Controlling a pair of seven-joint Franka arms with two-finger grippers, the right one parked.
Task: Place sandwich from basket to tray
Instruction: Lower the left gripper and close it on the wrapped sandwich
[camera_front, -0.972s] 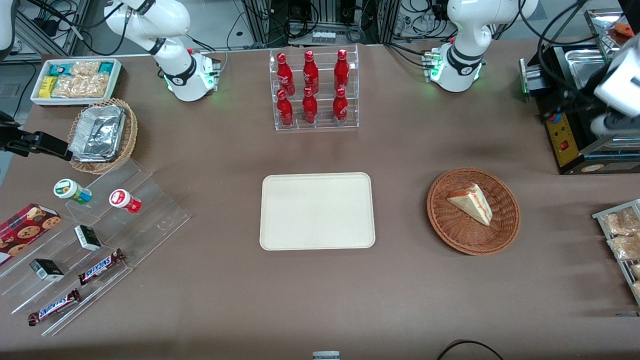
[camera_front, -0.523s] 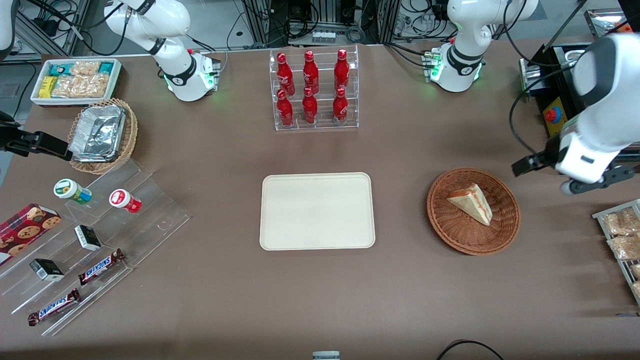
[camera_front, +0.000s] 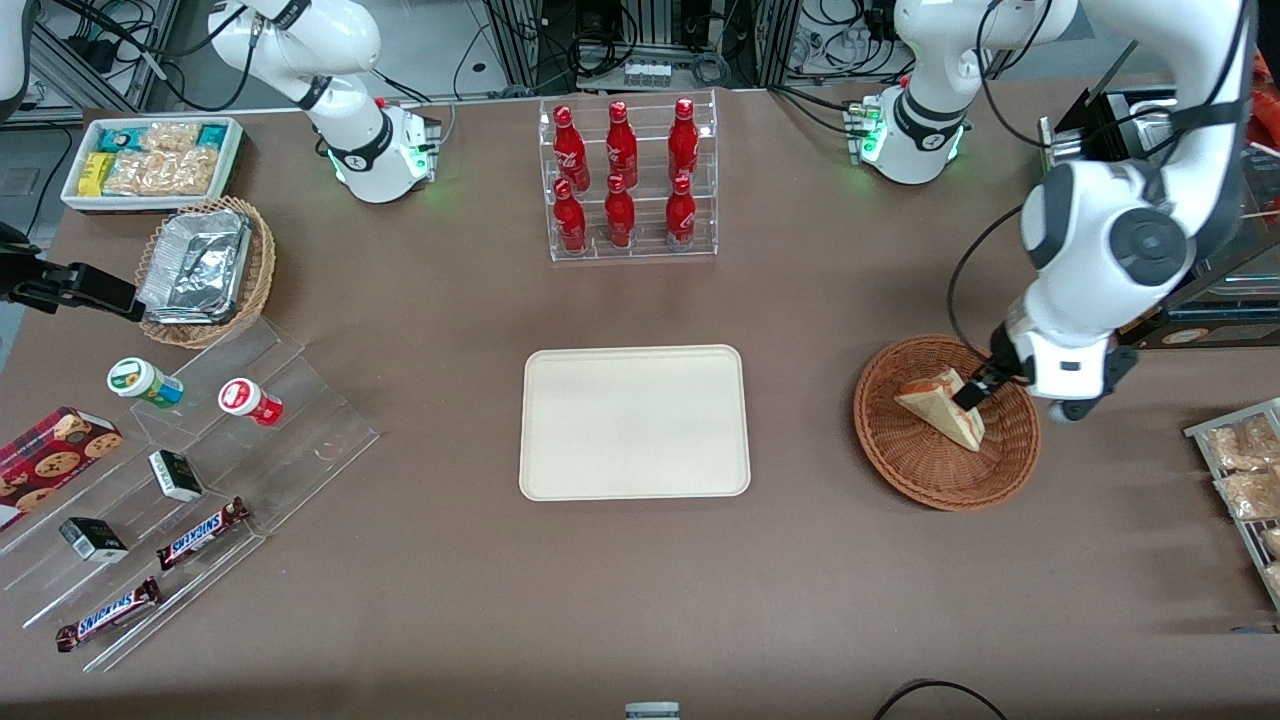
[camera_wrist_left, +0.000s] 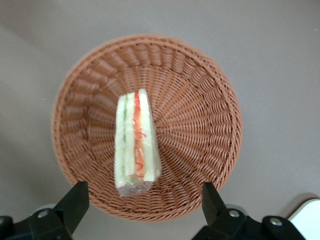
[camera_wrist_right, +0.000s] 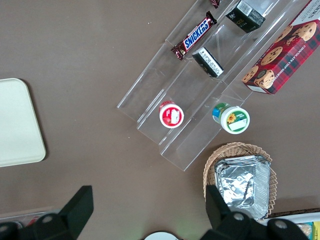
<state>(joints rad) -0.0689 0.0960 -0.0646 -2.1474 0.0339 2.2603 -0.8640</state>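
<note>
left gripper (camera_wrist_left: 142, 207) hovering open-fingered above the wicker basket (camera_front: 1010, 470) | sandwich (camera_wrist_left: 134, 142) lying in basket directly beneath the fingers | cream tray (camera_front: 634, 421) sitting well apart toward parked arm

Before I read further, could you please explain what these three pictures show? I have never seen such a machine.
These are two white robot arms fixed at a brown table. One picture looks at them from the front. The other two come from small cameras on the arms' wrists, looking down.

Only one arm works. Its gripper hangs open above a round brown basket, its two dark fingers standing wide apart. In the basket lies a sandwich, a wedge of white bread with red and green filling. Nothing is held yet.

Beside the basket, toward the parked arm's end, lies an empty cream tray, where the sandwich should go. Elsewhere on the table stand red bottles in a clear rack, snacks and chocolate bars.
</note>
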